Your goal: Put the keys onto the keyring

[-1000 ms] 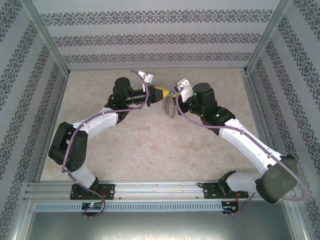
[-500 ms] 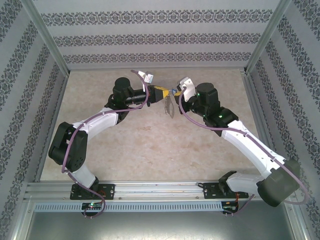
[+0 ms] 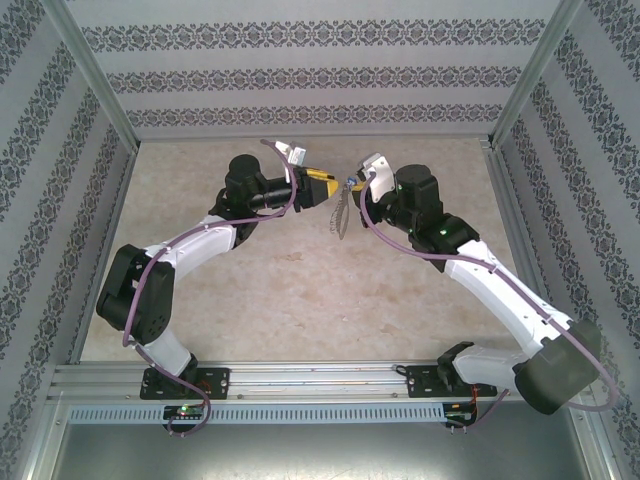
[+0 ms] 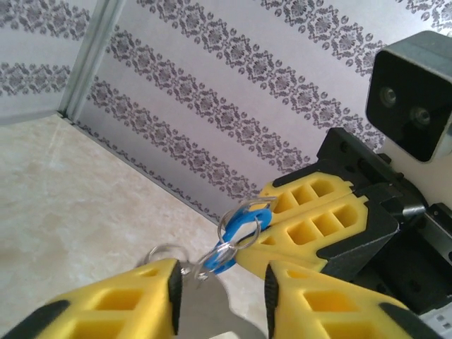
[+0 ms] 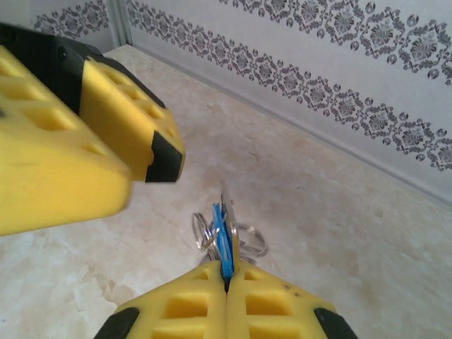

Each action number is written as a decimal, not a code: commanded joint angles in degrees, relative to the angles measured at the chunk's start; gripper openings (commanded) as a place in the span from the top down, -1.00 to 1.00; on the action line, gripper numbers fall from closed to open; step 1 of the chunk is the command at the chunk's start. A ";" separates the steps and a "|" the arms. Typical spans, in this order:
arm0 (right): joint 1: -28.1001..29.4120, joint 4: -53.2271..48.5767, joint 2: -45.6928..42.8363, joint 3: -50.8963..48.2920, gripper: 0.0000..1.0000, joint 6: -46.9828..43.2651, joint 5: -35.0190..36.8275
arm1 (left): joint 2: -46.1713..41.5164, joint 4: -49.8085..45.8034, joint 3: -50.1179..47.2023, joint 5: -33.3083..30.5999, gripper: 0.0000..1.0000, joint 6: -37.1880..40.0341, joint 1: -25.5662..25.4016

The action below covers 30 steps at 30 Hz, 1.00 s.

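- Top view: left gripper and right gripper meet tip to tip over the desk's far middle. The grey keyring dangles just below the right one.
- Left wrist: left jaws stand apart, with the keyring's metal loose in the gap. Just ahead, the right gripper pinches the keys by the blue tag.
- Right wrist: right gripper is clamped tight on the blue tag, silver rings beside it. The left gripper hovers near.

The lower end of the blue tag is hidden in the pinch of the right claw, and the keyring runs off the bottom edge of the left wrist view.
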 commanded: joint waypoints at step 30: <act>-1.50 5.33 28.71 18.84 1.00 5.53 -9.06 | -12.37 -2.57 -10.24 -19.98 -0.97 0.76 5.85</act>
